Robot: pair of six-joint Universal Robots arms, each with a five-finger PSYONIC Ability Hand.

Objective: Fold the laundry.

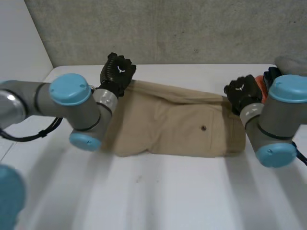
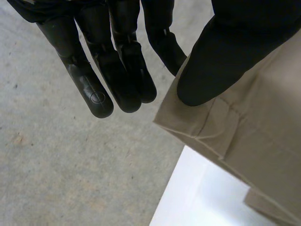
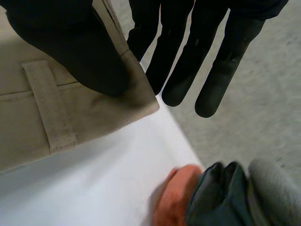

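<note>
White table [image 1: 158, 191], tan shorts across its middle, a hand on each far corner.
Nearest, the table's front lies bare; past it the shorts [image 1: 177, 127] stretch lengthwise, far edge held up off the table, pocket button up, seemingly already doubled leg over leg. At their far edge the left hand [image 1: 116, 72] pinches the hem corner under its thumb, its other fingers straight and close together beyond the cloth. The right hand [image 1: 243, 93] clamps the waistband corner likewise. Just beyond it sits a pile [image 3: 221, 193] of orange, dark and grey garments. I judge one fold done, the next only gripped and lifted, and the pile not yet begun.
</note>
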